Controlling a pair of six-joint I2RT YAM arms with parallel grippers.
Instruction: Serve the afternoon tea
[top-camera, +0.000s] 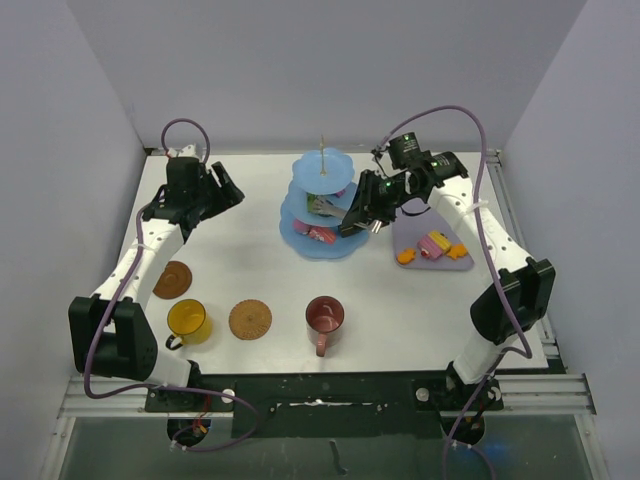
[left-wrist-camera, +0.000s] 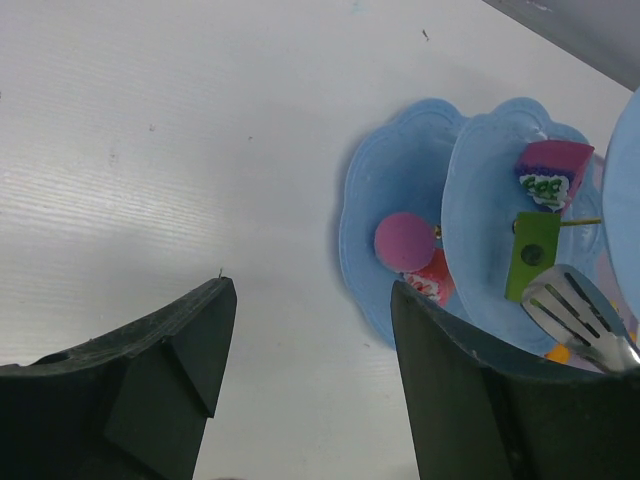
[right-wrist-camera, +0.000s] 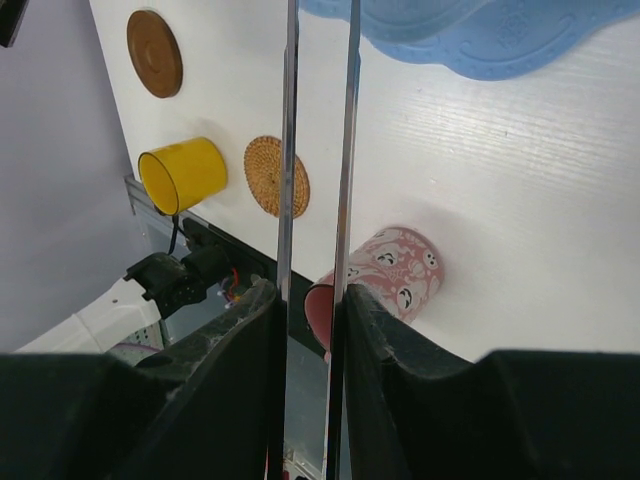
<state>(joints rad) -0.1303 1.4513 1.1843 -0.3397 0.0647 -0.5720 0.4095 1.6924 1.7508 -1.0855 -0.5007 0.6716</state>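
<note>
The light-blue three-tier stand (top-camera: 322, 215) stands at the table's middle back. Its tiers (left-wrist-camera: 390, 180) hold a pink ball cake (left-wrist-camera: 402, 240), a red-and-white cake (left-wrist-camera: 432, 285), a green piece (left-wrist-camera: 532, 252) and a purple cake (left-wrist-camera: 552, 172). My right gripper (top-camera: 362, 215) is shut on the metal tongs (right-wrist-camera: 290, 150). The tongs' slotted tip (left-wrist-camera: 580, 315) is over the middle tier. My left gripper (top-camera: 218, 187) is open and empty, left of the stand. The yellow mug (top-camera: 187, 320), the dark-red mug (top-camera: 325, 316) and two brown coasters (top-camera: 250, 319) (top-camera: 172, 279) sit near the front.
A lilac tray (top-camera: 415, 232) right of the stand holds a pink cake (top-camera: 435, 243) and two orange pastries (top-camera: 405, 256). Grey walls close the table in on the left, back and right. The right wrist view shows the dark-red mug (right-wrist-camera: 395, 275) on the table below the tongs.
</note>
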